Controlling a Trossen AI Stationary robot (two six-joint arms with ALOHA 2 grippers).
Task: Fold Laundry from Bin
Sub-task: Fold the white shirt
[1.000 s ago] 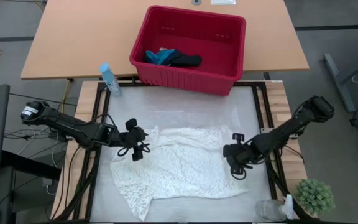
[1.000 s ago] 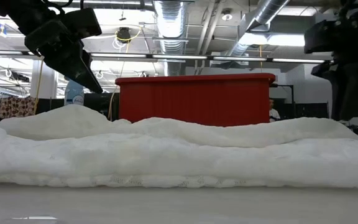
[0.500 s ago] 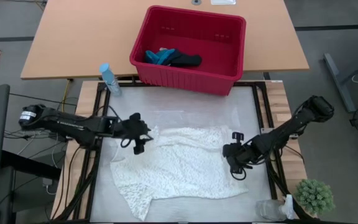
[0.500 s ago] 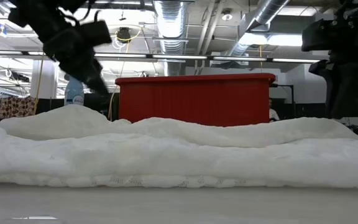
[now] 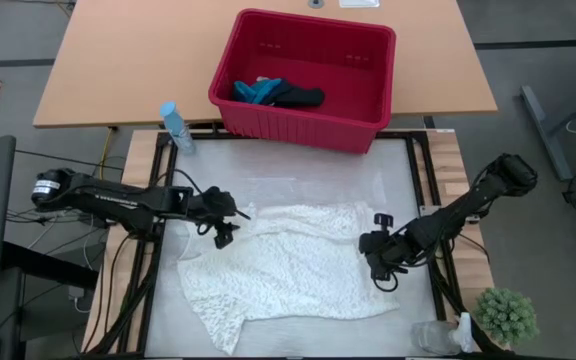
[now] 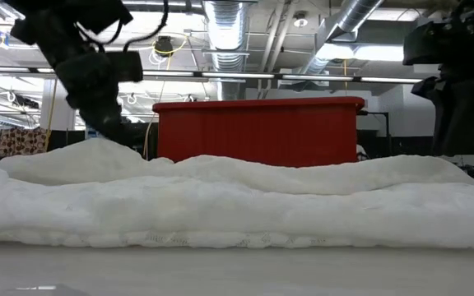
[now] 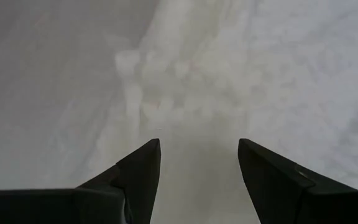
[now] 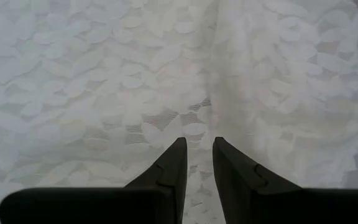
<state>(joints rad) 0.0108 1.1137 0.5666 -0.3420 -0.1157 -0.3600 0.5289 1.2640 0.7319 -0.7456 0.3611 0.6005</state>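
Three cloth items are counted in all: one large white lacy-textured cloth is spread on the pale work mat, and two smaller ones, a teal-blue cloth and a dark navy cloth, are bunched together inside the single red rectangular plastic bin. The bin is set at the far edge of the mat, partly on the tan wooden table behind it.

Two dark arms are seen. On the left, the left gripper is lowered to the far-left corner of the white cloth; its fingers are spread apart, with the bunched cloth edge lying just in front of them and nothing held between them. In the low view this gripper is placed against the left hump of the white cloth, with the bin's red wall rising behind the cloth.

On the right, the right gripper is held above the cloth's right edge. Its fingers are drawn almost together, with only a narrow slit left between them; no lace is pinched there.

Around the mat, one light-blue spray bottle is stood at the far-left corner, while one small green potted plant and one clear bottle are placed at the near-right corner. No object is laid on the white cloth between the two grippers.
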